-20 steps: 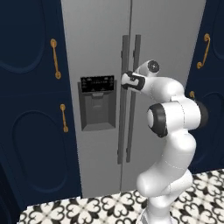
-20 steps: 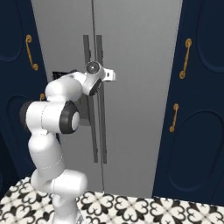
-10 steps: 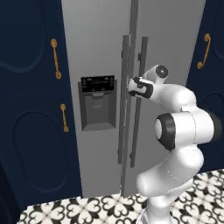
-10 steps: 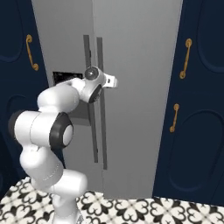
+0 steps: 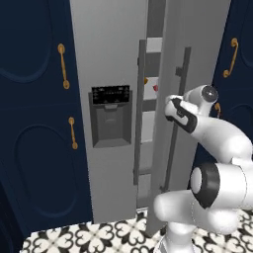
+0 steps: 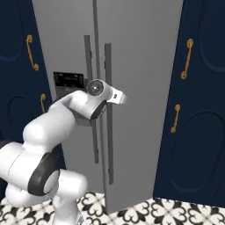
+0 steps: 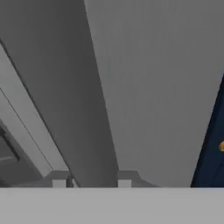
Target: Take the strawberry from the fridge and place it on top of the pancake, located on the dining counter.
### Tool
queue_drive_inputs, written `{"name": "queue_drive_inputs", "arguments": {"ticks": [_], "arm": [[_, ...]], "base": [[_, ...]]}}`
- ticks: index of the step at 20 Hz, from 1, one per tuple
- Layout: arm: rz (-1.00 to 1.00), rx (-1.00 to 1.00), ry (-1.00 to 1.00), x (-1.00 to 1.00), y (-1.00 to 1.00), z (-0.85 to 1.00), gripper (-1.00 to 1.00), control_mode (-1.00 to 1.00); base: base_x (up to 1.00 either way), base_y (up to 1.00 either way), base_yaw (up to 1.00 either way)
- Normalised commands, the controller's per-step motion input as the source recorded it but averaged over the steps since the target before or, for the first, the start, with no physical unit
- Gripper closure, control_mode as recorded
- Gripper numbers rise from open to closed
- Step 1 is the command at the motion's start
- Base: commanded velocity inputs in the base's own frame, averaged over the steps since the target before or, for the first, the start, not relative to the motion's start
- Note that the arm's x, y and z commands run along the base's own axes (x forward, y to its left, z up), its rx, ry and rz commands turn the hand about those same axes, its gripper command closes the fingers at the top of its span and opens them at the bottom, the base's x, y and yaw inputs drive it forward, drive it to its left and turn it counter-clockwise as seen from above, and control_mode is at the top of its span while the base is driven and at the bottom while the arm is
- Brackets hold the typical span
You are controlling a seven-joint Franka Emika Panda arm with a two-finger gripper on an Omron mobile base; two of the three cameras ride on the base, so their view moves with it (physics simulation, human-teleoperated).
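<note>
Gripper [image 5: 174,109] clamped on the right door handle [image 5: 177,118] of the fridge [image 5: 111,54], door cracked open. Strawberry [image 5: 155,88] is a red speck on a shelf in the gap, at 11 o'clock from the gripper. Navy cabinets [image 5: 34,123] flank the fridge at 3 and 9 o'clock; patterned tile floor [image 5: 99,236] at 6 o'clock

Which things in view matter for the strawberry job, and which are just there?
Job: fridge; right door handle, clamped by gripper; tiny red item in the door gap, likely the strawberry.
Just there: small orange item; navy cabinets; dispenser panel.
</note>
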Motion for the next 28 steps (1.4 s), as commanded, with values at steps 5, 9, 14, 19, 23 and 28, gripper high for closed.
{"name": "queue_drive_inputs", "arguments": {"ticks": [5, 9, 14, 19, 23, 28], "arm": [[-0.10, 0.18, 0.00, -1.00, -1.00, 0.26, 1.00, -1.00], [-0.12, 0.05, 0.00, -1.00, -0.87, 0.72, -1.00, -1.00], [-0.06, -0.13, 0.10, -0.90, 0.03, 0.70, -1.00, -1.00], [0.06, -0.38, 0.50, -0.06, 0.86, 0.24, -1.00, -1.00], [0.10, -0.41, 0.65, 0.28, 0.39, -0.11, -1.00, -1.00], [0.11, -0.30, 0.25, 0.42, 0.00, -0.54, -1.00, -1.00]], "base": [[0.00, 0.00, 0.00], [0.00, 0.00, 0.00], [0.00, 0.00, 0.00], [0.00, 0.00, 0.00], [0.00, 0.00, 0.00], [0.00, 0.00, 0.00]]}}
